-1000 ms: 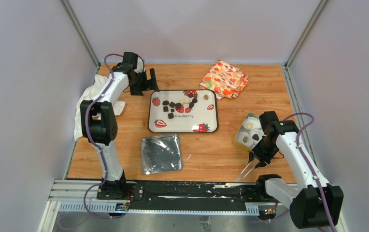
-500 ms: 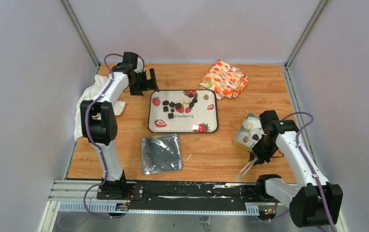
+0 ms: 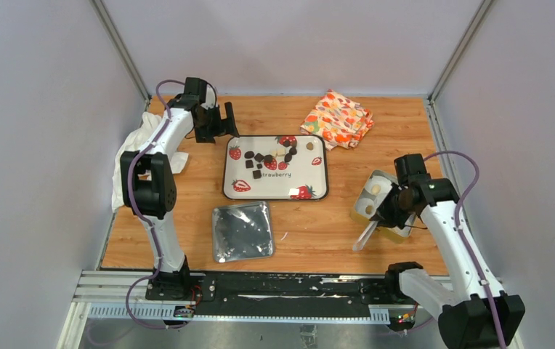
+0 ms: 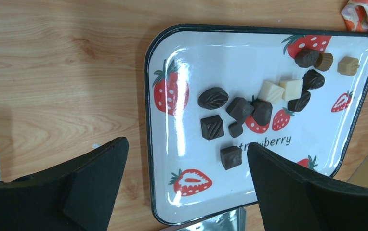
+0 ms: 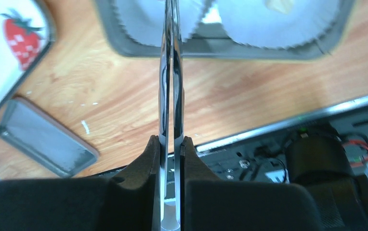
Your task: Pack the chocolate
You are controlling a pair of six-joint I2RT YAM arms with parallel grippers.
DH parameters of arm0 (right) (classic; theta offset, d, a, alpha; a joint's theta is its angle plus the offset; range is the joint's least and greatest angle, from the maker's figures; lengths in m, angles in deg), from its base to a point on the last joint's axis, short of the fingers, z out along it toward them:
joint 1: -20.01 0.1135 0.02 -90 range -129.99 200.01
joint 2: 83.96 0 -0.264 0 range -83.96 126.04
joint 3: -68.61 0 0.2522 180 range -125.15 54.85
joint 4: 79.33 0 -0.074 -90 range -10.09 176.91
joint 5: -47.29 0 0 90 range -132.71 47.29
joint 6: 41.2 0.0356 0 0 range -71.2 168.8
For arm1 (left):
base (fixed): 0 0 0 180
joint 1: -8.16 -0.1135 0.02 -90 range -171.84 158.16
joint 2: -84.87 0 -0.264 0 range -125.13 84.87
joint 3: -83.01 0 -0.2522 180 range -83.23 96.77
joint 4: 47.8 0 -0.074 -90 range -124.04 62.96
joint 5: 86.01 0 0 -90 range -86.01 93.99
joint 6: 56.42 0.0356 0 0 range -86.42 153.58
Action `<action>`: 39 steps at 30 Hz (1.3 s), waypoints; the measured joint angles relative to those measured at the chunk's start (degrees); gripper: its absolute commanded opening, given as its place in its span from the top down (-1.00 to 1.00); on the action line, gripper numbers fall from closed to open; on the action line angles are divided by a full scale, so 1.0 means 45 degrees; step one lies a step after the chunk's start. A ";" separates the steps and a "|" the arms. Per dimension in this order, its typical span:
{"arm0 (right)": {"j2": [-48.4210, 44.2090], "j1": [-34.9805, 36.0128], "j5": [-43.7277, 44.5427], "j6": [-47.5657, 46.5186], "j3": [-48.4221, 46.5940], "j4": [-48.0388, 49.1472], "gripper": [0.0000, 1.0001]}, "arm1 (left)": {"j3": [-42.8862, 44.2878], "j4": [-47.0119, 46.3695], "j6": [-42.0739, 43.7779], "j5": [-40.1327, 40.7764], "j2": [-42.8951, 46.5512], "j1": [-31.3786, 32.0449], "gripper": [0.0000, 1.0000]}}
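left gripper [image 3: 220,122] hangs over the far left part of the table [image 3: 187,218], just off the left edge of the strawberry tray [image 3: 311,182]. its jaws stand wide apart and hold nothing; in the left wrist view the two black fingers [image 4: 90,183] frame the tray's left half.

the chocolate [image 4: 240,110] lies on the tray: we see a loose cluster of dark squares and leaf-shaped pieces near the middle, two cream blocks just beside them, and a few more dark and tan pieces toward the far right corner. one dark square sits apart, near the printed word.

right gripper [image 5: 171,142] is at the right side of the table, next to the yellow box [image 3: 398,234] with white paper cups [image 3: 376,190]. its jaws are squeezed nearly together on a pair of metal tweezers [image 5: 171,72], and the two blades are close together with a narrow gap between them. the rounded back end of the tweezers points down and to the left over bare wood near the box. we can't tell whether anything sits in their tips. one tan piece sits in a cup.

a silver tin [image 3: 242,231] lies in front of the tray. a patterned cloth [image 3: 338,118] is at the far right, a white cloth [image 3: 133,156] at the left wall.
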 measured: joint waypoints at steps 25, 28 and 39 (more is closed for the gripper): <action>1.2716 -0.1375 0.0476 -0.2798 -1.0501 0.5032 0.94 | -0.1802 0.0199 0.0204 0.0277 0.3201 0.0000 -1.00; 1.3712 -0.1957 0.0505 -0.2880 -1.0569 0.4998 0.36 | -0.2195 0.0335 0.0228 0.0389 0.3599 0.0000 -1.00; 1.3804 -0.2404 0.0457 -0.3672 -1.1021 0.5071 -0.80 | -0.2909 0.0631 0.0442 0.0869 0.4158 0.0068 -1.00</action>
